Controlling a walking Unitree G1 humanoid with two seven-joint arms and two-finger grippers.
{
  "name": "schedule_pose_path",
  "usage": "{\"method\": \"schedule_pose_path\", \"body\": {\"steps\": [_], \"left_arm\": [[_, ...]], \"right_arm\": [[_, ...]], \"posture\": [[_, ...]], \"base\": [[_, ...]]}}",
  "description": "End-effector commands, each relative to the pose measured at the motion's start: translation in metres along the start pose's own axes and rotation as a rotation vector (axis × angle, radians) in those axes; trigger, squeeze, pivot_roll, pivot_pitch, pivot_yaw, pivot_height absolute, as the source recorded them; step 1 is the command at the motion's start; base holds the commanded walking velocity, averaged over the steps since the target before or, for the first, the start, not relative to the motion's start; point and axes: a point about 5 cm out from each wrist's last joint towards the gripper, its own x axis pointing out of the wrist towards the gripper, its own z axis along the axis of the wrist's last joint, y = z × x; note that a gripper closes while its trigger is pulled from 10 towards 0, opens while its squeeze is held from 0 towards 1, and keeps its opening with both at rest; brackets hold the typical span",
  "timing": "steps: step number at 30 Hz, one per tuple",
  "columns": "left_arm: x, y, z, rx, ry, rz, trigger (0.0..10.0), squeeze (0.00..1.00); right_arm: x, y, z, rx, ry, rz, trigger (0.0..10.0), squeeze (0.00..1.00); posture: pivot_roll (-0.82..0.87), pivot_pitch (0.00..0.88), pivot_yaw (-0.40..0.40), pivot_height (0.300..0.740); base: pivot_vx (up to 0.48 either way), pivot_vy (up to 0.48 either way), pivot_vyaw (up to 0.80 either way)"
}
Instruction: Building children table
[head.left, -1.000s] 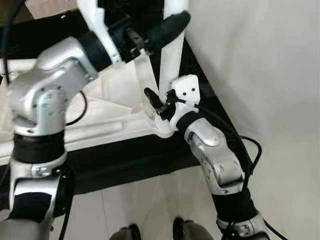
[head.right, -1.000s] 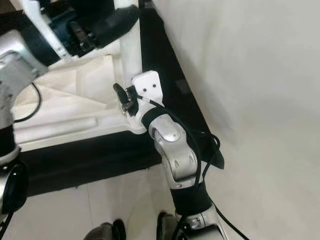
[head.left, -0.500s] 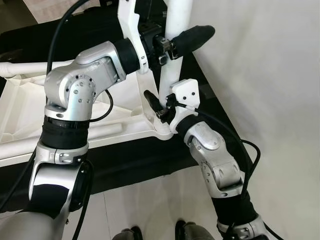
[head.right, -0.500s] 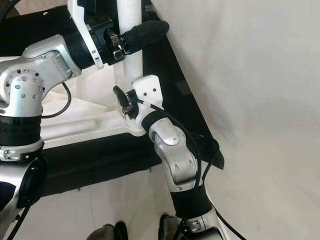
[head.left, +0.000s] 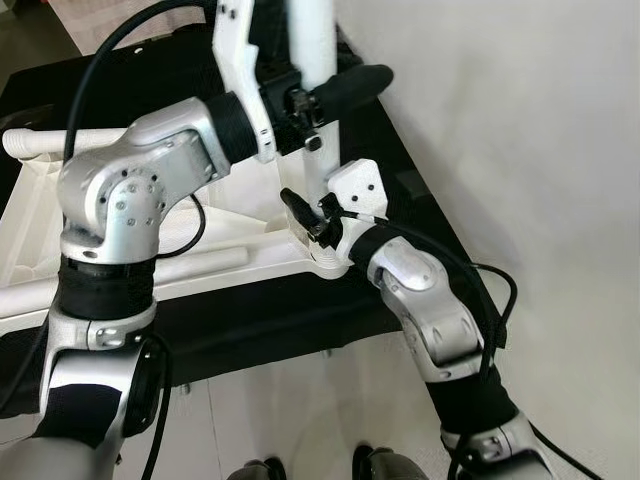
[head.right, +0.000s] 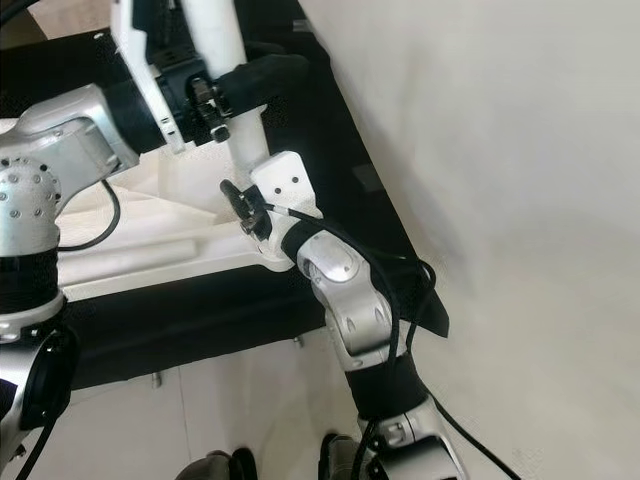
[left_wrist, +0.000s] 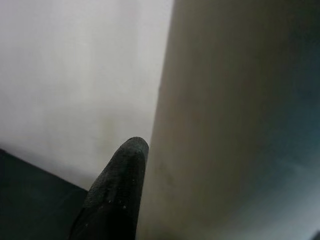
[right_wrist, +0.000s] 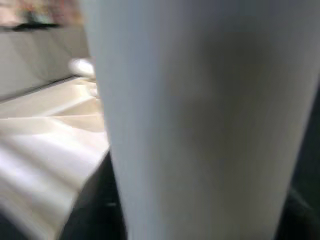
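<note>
An upturned white plastic table top (head.left: 120, 225) lies on a black surface. A white table leg (head.left: 312, 40) stands in the top's near right corner and leans a little to the left. High on the leg, my left gripper (head.left: 335, 92) is shut around it, with one black finger (head.left: 362, 80) across its front; in the left wrist view that finger (left_wrist: 116, 195) lies against the leg (left_wrist: 235, 125). Low at the leg's foot, my right gripper (head.left: 308, 215) holds the leg, one finger (head.left: 298, 207) showing. The leg (right_wrist: 200, 115) looms close in the right wrist view.
A second white leg (head.left: 60, 140) lies at the table top's far left edge. The black surface (head.left: 250, 320) ends just before my feet, with pale floor tiles (head.left: 270, 410) below. A white wall (head.left: 520, 150) stands close on the right. Cables hang by my right arm.
The leg's upper end has swung to the left, and my left gripper has gone with it. My right gripper stays at the leg's foot.
</note>
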Motion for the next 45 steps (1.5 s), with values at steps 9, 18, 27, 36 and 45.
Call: {"method": "schedule_pose_path", "body": {"steps": [9,18,27,36,45], "left_arm": [[-0.008,-0.037,-0.023,-0.07,-0.003,-0.318,0.0,0.0],[-0.007,-0.05,-0.037,-0.073,0.011,-0.385,0.0,0.0],[-0.005,-0.048,-0.044,-0.091,0.014,-0.386,0.0,0.0],[-0.004,-0.044,-0.048,-0.097,0.008,-0.363,10.0,0.0],[-0.003,-0.03,-0.046,-0.088,-0.012,-0.237,10.0,1.0]], "right_arm": [[0.015,-0.017,0.022,-0.017,0.096,0.549,10.0,0.07],[0.027,-0.018,0.038,0.071,0.081,0.718,3.4,0.0],[0.028,-0.018,0.036,0.064,0.103,0.811,0.0,0.0],[0.029,-0.027,0.03,0.098,0.108,0.723,0.0,0.0],[0.023,-0.039,0.022,0.137,0.07,0.503,0.0,0.0]], "posture": [[-0.05,0.189,0.03,0.74],[-0.08,0.195,0.032,0.74],[-0.08,0.206,0.037,0.74],[-0.09,0.212,0.047,0.74],[-0.09,0.226,0.05,0.74]], "base": [[0.0,0.0,0.0],[0.0,0.0,0.0],[0.0,0.0,0.0],[0.0,0.0,0.0],[0.0,0.0,0.0]]}}
